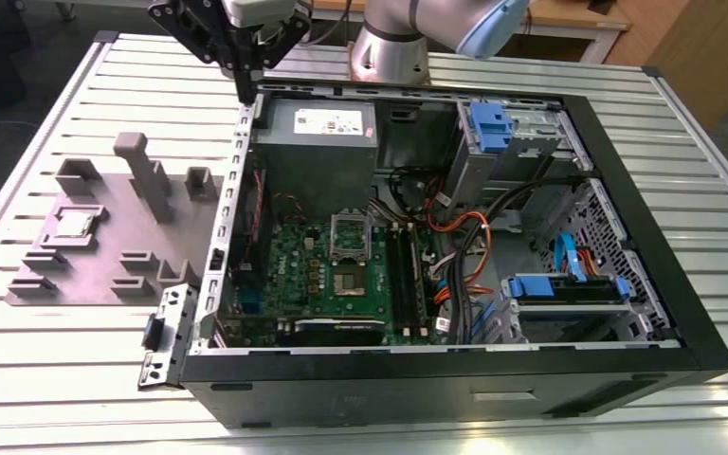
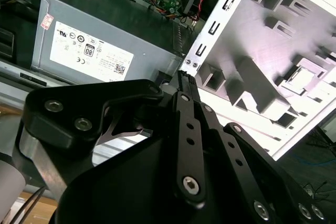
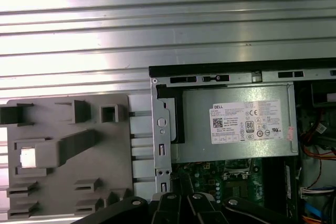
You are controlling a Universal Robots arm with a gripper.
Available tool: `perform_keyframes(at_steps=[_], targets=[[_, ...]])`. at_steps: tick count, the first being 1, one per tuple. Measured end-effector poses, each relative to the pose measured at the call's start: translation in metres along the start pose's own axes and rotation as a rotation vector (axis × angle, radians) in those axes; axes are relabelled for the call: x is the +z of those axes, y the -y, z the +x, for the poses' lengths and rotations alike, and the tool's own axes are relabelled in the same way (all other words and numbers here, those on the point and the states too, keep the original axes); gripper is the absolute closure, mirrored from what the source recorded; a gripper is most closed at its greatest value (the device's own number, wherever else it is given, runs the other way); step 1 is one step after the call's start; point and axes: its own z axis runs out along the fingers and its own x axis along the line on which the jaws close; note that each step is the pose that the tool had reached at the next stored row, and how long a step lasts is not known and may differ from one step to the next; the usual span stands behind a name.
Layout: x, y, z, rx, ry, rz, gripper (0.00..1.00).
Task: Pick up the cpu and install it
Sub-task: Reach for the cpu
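The cpu [image 1: 76, 223] is a small silvery square lying in a recess of the grey fixture plate [image 1: 99, 275], at the exterior view's left beside the open computer case [image 1: 667, 313]. It also shows in the first wrist view, cpu [image 3: 27, 157], and in the second wrist view, cpu [image 2: 302, 80]. My gripper [image 1: 247, 93] hangs above the case's far left corner, well away from the cpu. Its black fingers meet at the tips and hold nothing, gripper [image 2: 185, 77]. The silvery socket frame [image 1: 349, 230] sits on the green motherboard inside the case.
A grey power supply box [image 1: 318, 142] with a white label fills the case's far left corner, just below the gripper. Cables and blue drive brackets [image 1: 567, 287] crowd the case's right side, and memory slots sit near its middle. Upright posts [image 1: 147, 175] rise from the fixture plate. The table is ribbed metal.
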Motion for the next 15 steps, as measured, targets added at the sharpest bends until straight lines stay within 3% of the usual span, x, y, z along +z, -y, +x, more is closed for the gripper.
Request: perform_keyframes(at_steps=[15], targets=[[0.0001, 0.0005, 0.0059, 0.000, 0.0000, 0.0000, 0.89]])
